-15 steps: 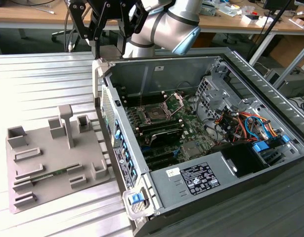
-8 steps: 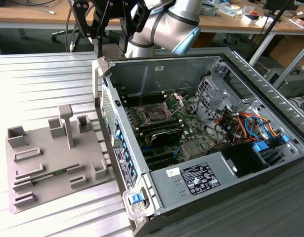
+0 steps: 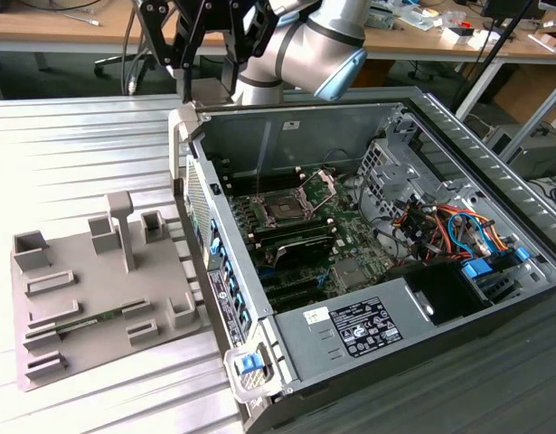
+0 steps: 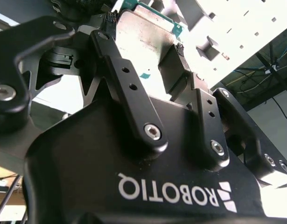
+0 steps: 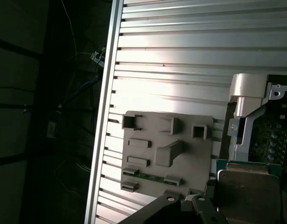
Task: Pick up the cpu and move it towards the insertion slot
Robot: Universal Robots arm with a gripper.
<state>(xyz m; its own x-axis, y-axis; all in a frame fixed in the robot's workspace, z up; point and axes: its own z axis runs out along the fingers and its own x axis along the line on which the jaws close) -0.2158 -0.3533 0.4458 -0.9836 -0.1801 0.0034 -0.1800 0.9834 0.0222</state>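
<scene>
While claw [image 4: 145,39] grips cpu [image 4: 143,35], ribbed metal table [image 3: 79,145] apparently bears grey tray [image 3: 88,298]; desks [image 3: 61,23] behind.

Exterior view: even, bright ambient light; the ribbed metal table [image 3: 88,145] shows soft glare, and the interior of the computer case [image 3: 368,226] lies in moderate shadow. Second wrist view: the backlit gripper [image 4: 145,32] is near-silhouetted against blown-out white, close parts slightly soft. First wrist view: strong glare bands on the table beside the grey tray [image 5: 180,156], and beyond the table edge, deep darkness.
</scene>
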